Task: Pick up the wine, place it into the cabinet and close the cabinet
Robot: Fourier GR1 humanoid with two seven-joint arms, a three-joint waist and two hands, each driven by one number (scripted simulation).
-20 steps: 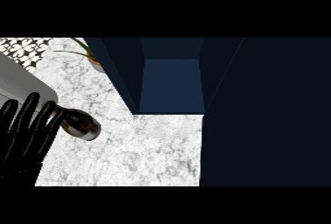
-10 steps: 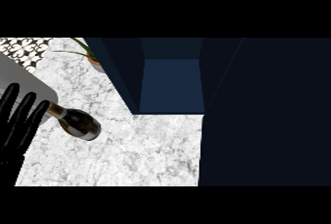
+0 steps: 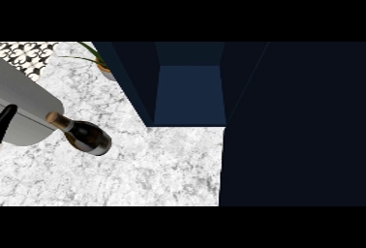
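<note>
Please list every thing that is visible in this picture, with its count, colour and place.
wine bottle: one, dark glass with a tan top, on the counter at the left, beside the grey board
grey board: one, light grey, left edge
counter: one, white-grey marble, lower left
cabinet: one, dark blue, open, centre top
cabinet door: one, dark navy, right side
plant: one, green leaves, top left on the counter beside the cabinet
left robot hand: one, black, only a sliver at the left edge

No readable text, brands or numbers anywhere in view. The wine bottle (image 3: 84,135) shows dark glass with a tan cap, a grey label visible from this angle. The cabinet (image 3: 190,92) faces are bare dark blue, unmarked.
</note>
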